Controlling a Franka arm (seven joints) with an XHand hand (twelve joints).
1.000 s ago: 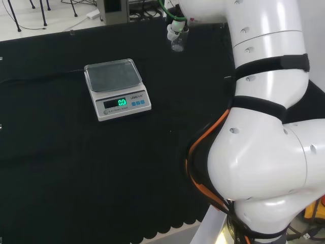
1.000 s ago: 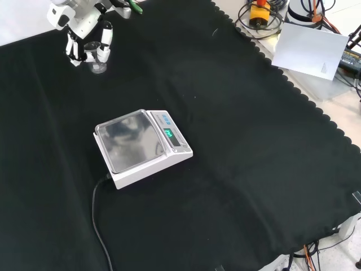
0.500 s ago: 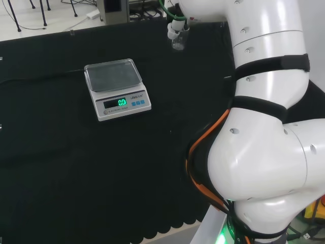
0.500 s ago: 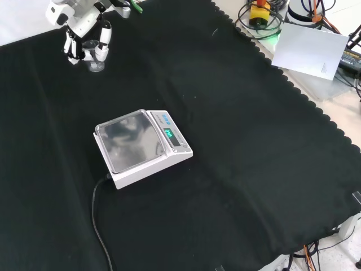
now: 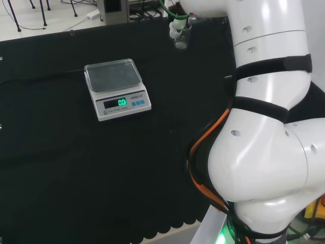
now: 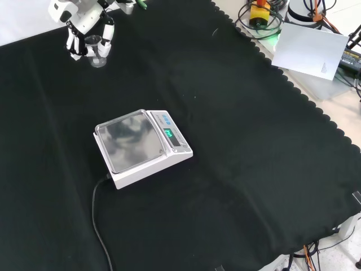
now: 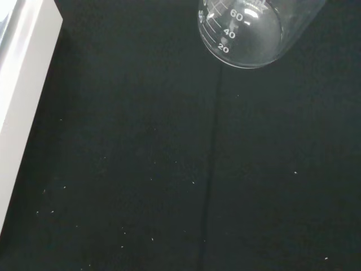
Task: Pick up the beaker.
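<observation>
Inspector A: The robot hand [image 6: 86,28] had its fingers curled round the beaker [image 6: 97,52] at the desk's [image 6: 237,141] far corner, well apart from the scale [image 6: 141,147].

Inspector B: Grasp judged made; whether it had cleared the cloth could not be told.

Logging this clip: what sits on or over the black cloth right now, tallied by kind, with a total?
Clear glass beaker, held in the hand: 1
Digital scale, white with a lit green display: 1
Black power cable running from the scale: 1
Total: 3
</observation>
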